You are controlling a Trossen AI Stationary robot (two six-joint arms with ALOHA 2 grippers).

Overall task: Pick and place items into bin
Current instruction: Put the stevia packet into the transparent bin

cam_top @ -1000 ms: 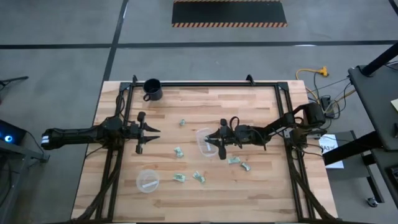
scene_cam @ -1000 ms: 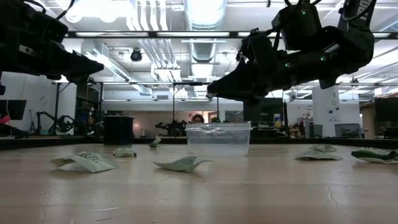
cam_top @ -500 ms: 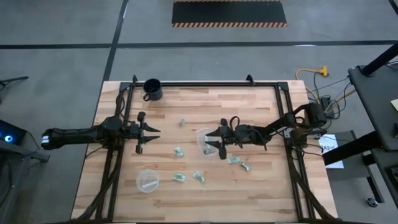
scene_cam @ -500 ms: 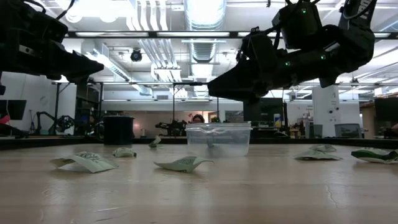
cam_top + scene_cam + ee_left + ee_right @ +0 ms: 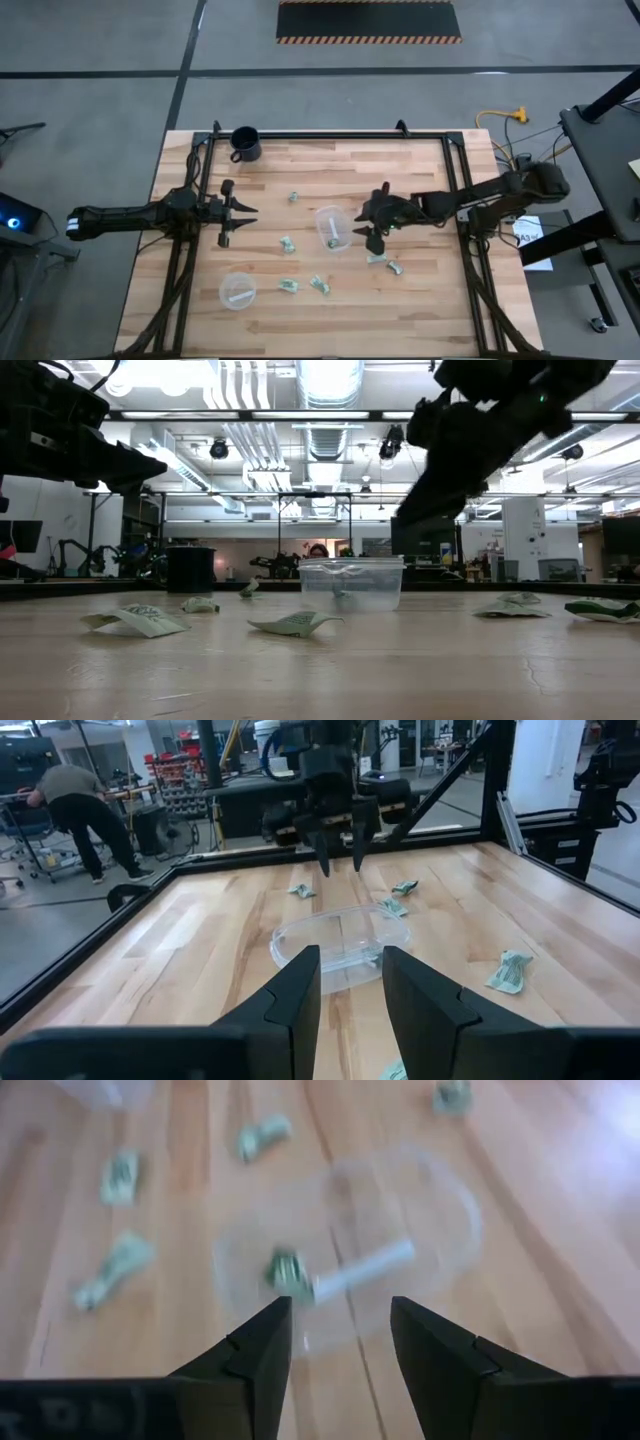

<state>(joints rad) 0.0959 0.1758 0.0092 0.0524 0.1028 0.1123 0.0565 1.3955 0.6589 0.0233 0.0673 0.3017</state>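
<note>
The clear cup (image 5: 333,228) stands mid-table; one pale-green wrapped piece (image 5: 331,241) lies inside it, seen in the right wrist view as the piece (image 5: 285,1270) beside a white strip (image 5: 365,1268). More wrapped pieces lie on the wood around it: (image 5: 294,197), (image 5: 287,243), (image 5: 288,286), (image 5: 320,285), (image 5: 376,257), (image 5: 394,268). My right gripper (image 5: 372,224) (image 5: 340,1340) hovers open just right of the cup, holding nothing. My left gripper (image 5: 245,215) (image 5: 350,970) waits open, left of the cup and pointed at it.
A black mug (image 5: 245,143) stands near the far-left corner. A flatter clear dish (image 5: 237,291) sits near the front edge, left of centre. Black frame rails run along the table's sides. People show in the room beyond the table.
My right gripper has drawn back from over the cup toward the table's right edge. A pale-green piece that was not in the cup a second ago now lies on its bottom.
</note>
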